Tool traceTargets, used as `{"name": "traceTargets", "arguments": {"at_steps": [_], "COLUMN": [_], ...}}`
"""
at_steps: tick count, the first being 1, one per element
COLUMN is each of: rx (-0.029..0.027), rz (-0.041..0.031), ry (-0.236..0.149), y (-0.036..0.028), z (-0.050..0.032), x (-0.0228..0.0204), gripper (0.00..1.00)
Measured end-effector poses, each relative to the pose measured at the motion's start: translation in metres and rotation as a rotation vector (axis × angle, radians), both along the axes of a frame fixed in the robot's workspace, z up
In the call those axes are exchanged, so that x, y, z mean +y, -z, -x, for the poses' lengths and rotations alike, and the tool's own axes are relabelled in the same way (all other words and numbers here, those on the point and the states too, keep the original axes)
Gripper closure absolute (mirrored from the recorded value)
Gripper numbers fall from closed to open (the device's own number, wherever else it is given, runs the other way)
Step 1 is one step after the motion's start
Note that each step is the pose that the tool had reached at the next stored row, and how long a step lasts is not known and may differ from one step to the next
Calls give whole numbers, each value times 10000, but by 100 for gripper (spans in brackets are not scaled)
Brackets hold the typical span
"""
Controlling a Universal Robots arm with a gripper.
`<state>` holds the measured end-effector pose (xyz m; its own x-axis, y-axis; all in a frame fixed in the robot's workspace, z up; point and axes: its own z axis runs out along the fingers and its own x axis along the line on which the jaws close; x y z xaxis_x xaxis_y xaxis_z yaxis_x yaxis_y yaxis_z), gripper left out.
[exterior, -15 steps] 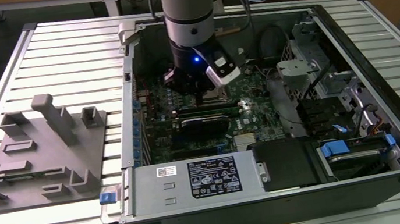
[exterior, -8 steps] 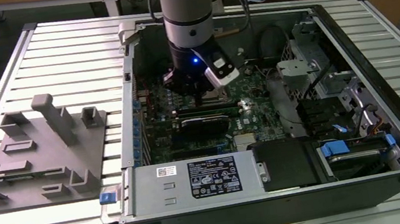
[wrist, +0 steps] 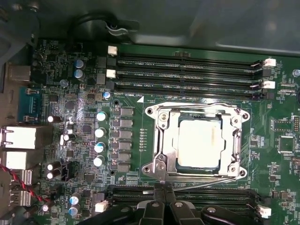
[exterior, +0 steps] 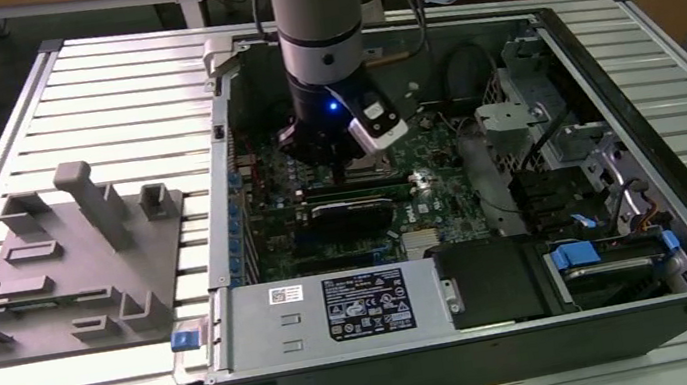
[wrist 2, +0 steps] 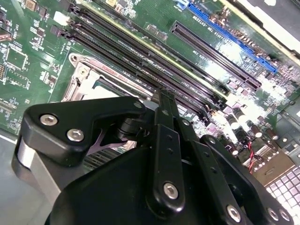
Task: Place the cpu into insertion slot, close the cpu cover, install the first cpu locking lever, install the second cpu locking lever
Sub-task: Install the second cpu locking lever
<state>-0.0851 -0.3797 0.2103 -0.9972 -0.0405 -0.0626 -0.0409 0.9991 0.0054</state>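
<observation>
While the arm reaches down into the open black computer case [exterior: 669, 207] on the slatted metal counter [exterior: 98, 75], the black two-fingered tool [wrist: 163, 190] sits low over the green motherboard [wrist: 84, 65], fingers pressed together, pinching nothing visible. Its tip is just beside the square metal-rimmed insertion slot [wrist: 157, 164], at the edge nearest the black memory slots [wrist: 220, 194]. The flat square silver-grey cpu [wrist: 199, 143] lies inside the slot. The thin silver metal cpu cover [wrist: 234, 140] lies flat around it, chip showing through its window. A thin wire locking lever [wrist: 206, 183] runs along the slot edge near the fingertips. In the second wrist view, the closed fingers [wrist 2: 161, 105] point at the socket corner [wrist 2: 82, 75]. A grey moulded fixture [exterior: 70, 261] rests on the counter, close beside the case.
</observation>
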Motion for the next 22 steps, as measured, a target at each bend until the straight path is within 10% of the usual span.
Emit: {"name": "traceTargets", "arguments": {"at_steps": [9,22], "rx": [1,1], "rz": [-22,-234], "ry": [3,3], "y": [28,49], "z": [30,40], "x": [0,-1], "gripper": [89,89]}}
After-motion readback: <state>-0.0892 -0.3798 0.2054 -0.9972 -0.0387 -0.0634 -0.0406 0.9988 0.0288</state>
